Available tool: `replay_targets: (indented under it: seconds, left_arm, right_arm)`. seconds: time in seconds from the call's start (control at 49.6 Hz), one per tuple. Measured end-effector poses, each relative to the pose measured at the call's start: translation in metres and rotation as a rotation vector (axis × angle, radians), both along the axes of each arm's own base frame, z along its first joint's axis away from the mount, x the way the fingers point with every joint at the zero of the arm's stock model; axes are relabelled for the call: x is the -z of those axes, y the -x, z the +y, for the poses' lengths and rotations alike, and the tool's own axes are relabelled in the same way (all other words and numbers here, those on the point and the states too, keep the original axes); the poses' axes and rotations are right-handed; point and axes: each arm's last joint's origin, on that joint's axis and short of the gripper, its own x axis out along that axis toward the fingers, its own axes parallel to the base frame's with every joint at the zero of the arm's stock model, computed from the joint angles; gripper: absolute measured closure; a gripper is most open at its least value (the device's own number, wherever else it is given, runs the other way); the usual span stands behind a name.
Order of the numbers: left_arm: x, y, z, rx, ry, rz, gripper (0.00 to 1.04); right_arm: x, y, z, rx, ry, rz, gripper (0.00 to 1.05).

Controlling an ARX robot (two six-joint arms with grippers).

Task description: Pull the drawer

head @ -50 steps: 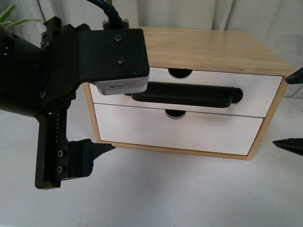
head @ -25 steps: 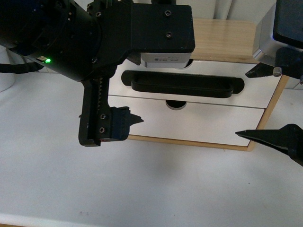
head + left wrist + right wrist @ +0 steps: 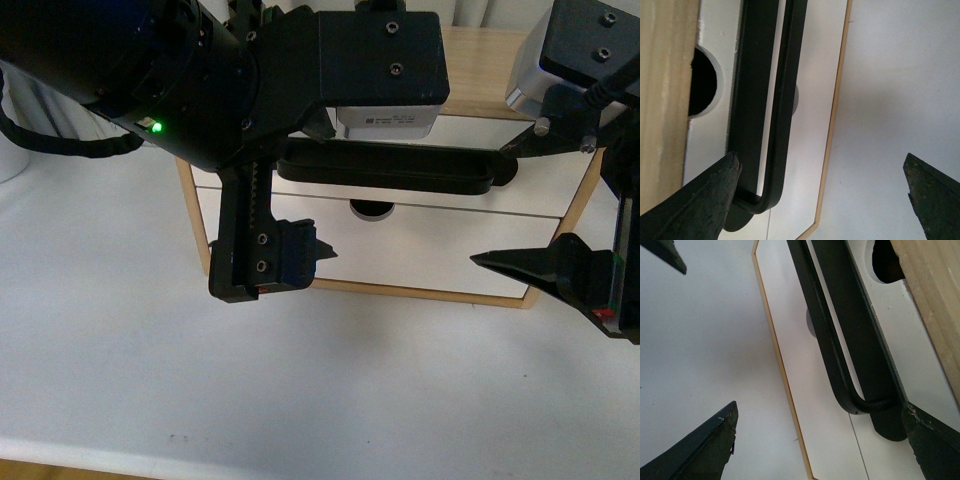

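The drawer (image 3: 545,190) is the upper one in a light wood box (image 3: 485,55), white-fronted with a long black bar handle (image 3: 400,172). My left gripper (image 3: 315,195) is open and spans the handle's left end. One of its fingertips (image 3: 732,162) touches or nearly touches the handle's bend (image 3: 772,195). Open too, my right gripper (image 3: 500,205) straddles the handle's right end, with one fingertip (image 3: 910,415) beside the handle's end (image 3: 860,402). The half-round notch (image 3: 702,82) shows in both wrist views. Nothing is clamped.
Below it sits a plain white drawer (image 3: 430,250) without a handle, with its own small notch (image 3: 372,208). The box stands on a white table (image 3: 300,400). A pale curtain hangs behind.
Both arms have closed in on the drawer front. The left gripper moved right and up to the handle's left end, and the right gripper came in from the right edge.
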Motion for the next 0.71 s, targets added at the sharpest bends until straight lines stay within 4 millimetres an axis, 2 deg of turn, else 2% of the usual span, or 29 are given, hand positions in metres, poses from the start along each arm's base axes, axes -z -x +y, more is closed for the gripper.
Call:
replay_targets:
  seconds: [0.464, 0.706]
  left_arm:
    - [0.018, -0.015, 0.006, -0.040, 0.009, 0.053, 0.06]
    - [0.017, -0.017, 0.008, -0.045, 0.005, 0.059, 0.06]
  right_arm:
    - [0.004, -0.009, 0.011, -0.010, -0.031, 0.009, 0.09]
    - [0.007, -0.011, 0.018, -0.023, -0.027, 0.013, 0.09]
